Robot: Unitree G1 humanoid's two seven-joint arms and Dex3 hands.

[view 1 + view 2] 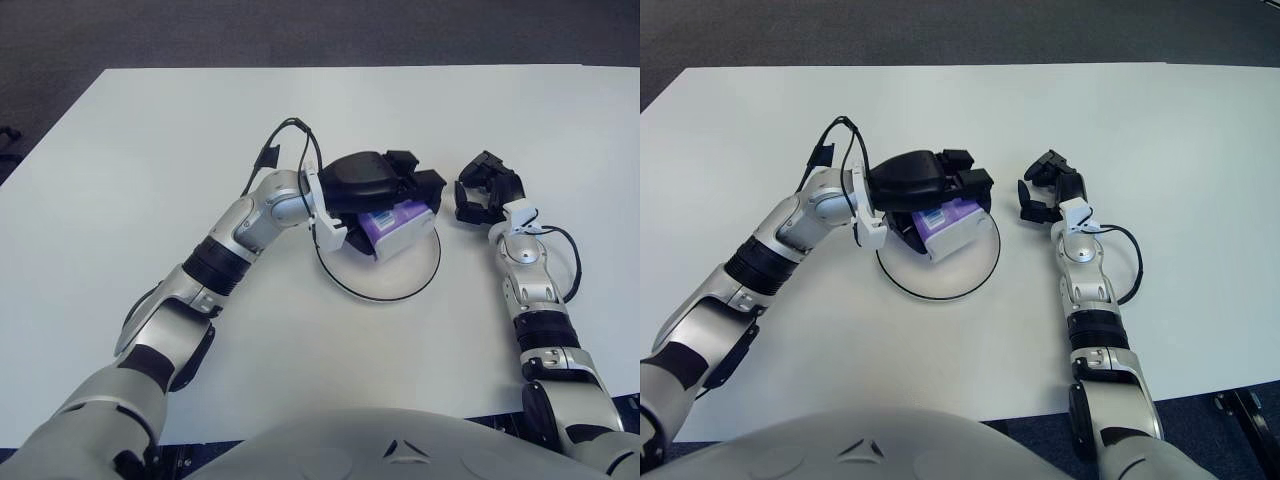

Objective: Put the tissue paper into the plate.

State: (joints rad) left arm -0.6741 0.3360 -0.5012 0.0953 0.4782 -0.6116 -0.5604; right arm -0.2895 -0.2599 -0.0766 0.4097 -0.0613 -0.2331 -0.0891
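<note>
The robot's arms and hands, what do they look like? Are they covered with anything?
No covering: both arms are bare silver metal segments joined by black bands. Each robot hand, left and right, is black with blocky fingers, on a white wrist piece. Thin black cables loop out near each wrist.

One tissue pack (400, 222), one plate (385, 283), two hands

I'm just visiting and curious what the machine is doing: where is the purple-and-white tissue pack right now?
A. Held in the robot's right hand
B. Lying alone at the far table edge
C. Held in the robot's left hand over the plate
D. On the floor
C: the left hand has its fingers closed on the tissue pack, low over the far part of the plate, while the right hand shows to the plate's right, holding nothing.
</note>
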